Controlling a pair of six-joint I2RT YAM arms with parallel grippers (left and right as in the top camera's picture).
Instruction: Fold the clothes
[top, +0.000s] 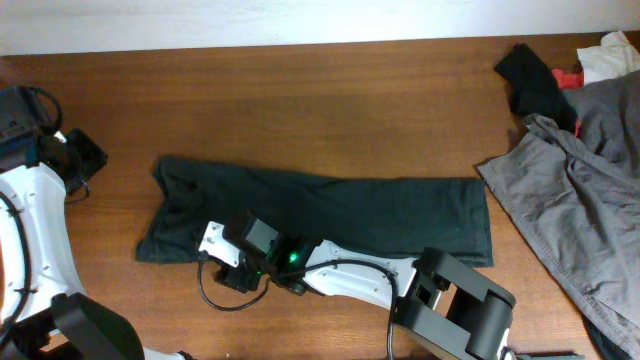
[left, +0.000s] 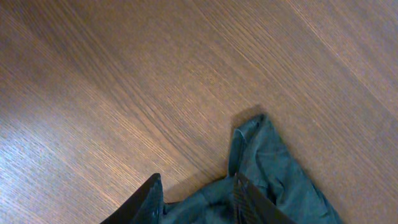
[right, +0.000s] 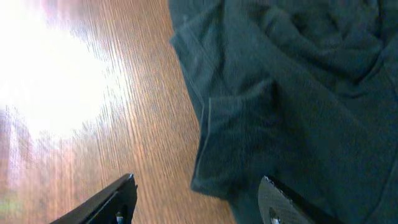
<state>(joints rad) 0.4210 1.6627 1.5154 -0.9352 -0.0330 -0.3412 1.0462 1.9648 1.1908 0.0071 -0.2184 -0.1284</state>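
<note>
Dark-green clothes (top: 330, 210) lay spread on wood tbl (top: 300, 100); R gripper (right: 196, 183) jaws apart over hem, L gripper (left: 198, 180): empty.

1. One dark green garment (top: 330, 210), lying across the middle of the table (top: 300, 100).
2. One light grey garment (top: 585, 190), at the right edge.
3. One small black cloth (top: 535, 80), near the far right corner.
4. One red scrap (top: 570, 76), in the same corner.
5. One white cloth (top: 610, 55), in the same corner.
6. Two robot arms: left arm (top: 30, 230), right arm (top: 360, 280).
</note>
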